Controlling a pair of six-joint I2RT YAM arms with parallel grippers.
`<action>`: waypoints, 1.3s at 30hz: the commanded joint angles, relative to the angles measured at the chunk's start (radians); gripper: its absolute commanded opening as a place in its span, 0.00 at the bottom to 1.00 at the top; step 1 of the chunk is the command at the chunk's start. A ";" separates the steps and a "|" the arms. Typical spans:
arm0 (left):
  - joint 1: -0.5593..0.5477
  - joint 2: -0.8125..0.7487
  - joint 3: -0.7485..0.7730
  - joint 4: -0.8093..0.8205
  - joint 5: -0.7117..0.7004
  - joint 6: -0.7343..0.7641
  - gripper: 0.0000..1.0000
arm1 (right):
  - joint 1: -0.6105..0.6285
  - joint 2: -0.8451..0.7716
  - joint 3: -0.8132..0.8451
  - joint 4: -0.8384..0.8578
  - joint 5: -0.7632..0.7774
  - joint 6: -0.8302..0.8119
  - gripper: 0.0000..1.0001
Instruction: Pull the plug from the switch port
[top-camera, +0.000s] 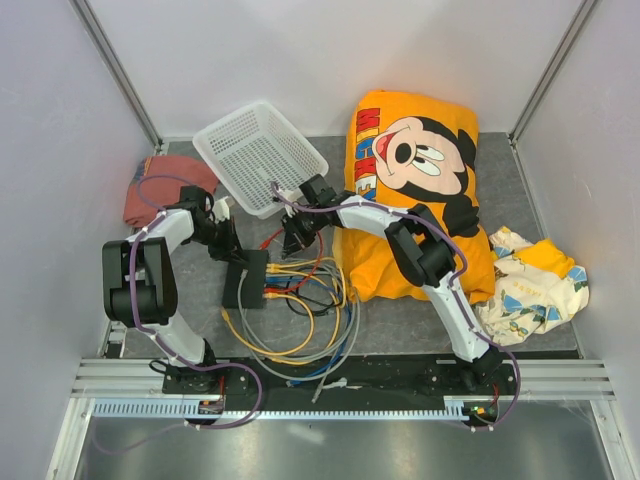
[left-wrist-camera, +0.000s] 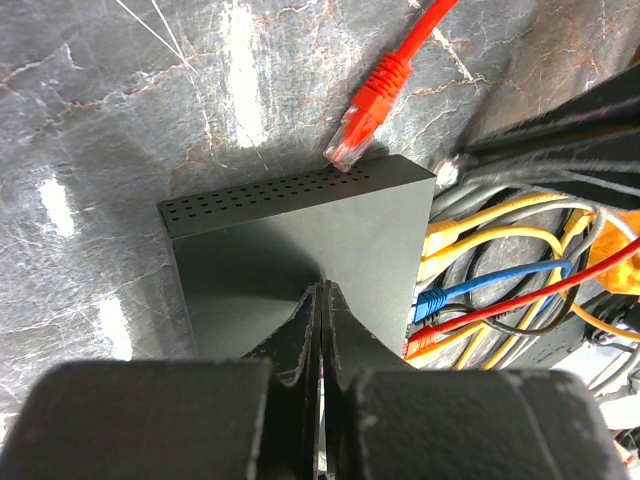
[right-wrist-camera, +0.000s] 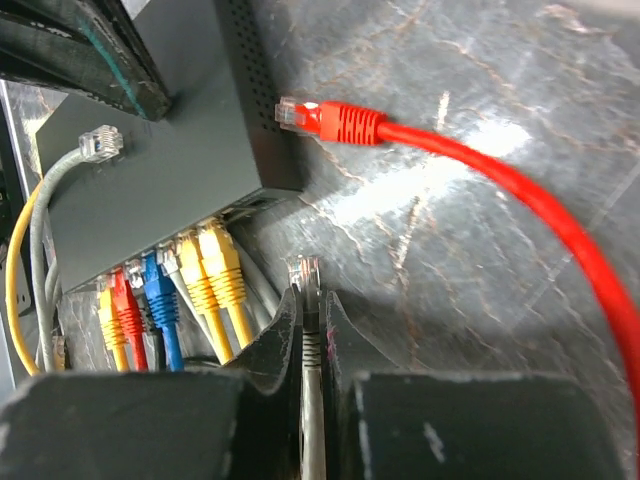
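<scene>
Grey marbled tabletop carries the switch, a flat black box lying between the two arms with its socket row turned toward the right arm. The left end effector is fully closed with nothing between its fingers. Its tips press on the box's top, likely to pin it so a pull does not drag it along. The right end effector is clamped on a grey plug just behind its clear tip. That tip stands just beside the box's corner, apart from the sockets, so the pull looks done. Yellow plugs and a blue plug sit in the row, while a red cable lies loose by the box's vented side.
</scene>
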 joint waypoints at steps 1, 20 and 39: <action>-0.004 0.043 -0.024 0.064 -0.137 0.014 0.01 | -0.045 0.092 -0.026 -0.171 0.135 0.075 0.00; -0.004 -0.014 -0.037 0.072 -0.111 0.029 0.02 | -0.047 -0.347 -0.134 -0.060 0.207 -0.189 0.00; -0.004 -0.166 -0.031 0.037 -0.002 0.006 0.01 | 0.020 -0.480 -0.139 -0.144 0.266 -0.290 0.03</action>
